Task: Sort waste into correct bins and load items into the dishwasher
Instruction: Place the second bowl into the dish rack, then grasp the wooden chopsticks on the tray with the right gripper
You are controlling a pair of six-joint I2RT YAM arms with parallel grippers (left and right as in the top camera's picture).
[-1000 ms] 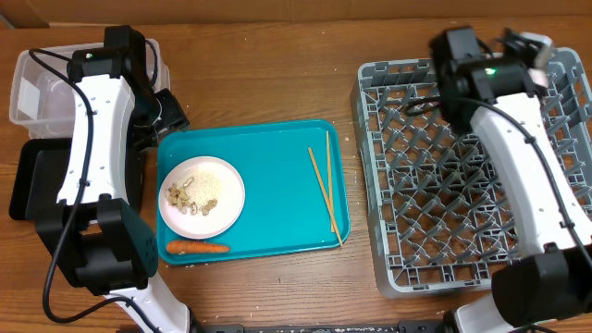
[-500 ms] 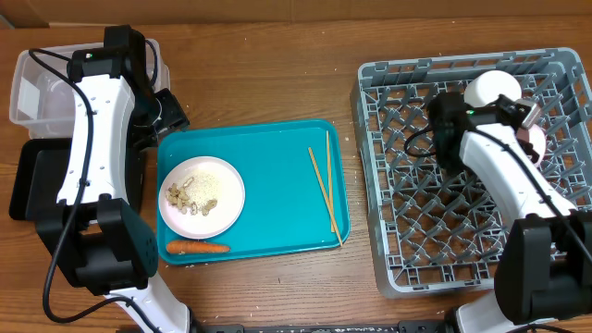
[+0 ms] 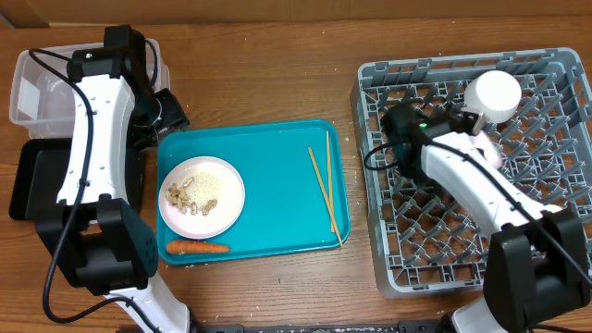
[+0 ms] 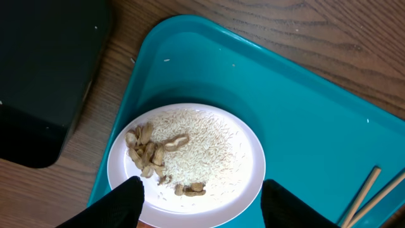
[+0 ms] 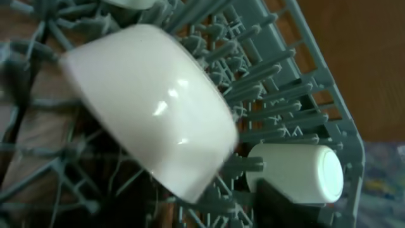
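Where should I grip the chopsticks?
Pinch the chopsticks near their robot-side ends, from straight above, jaws across them. They lie flat and nearly meet there, so one pinch likely catches both; mind the rim of the teal tray alongside.

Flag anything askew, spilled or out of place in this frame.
Nothing looks spilled or broken. In the dish rack, the white bowl rests tilted instead of seated squarely, and the small cup lies on its side beside it. A carrot lies loose on the teal tray, off the plate.
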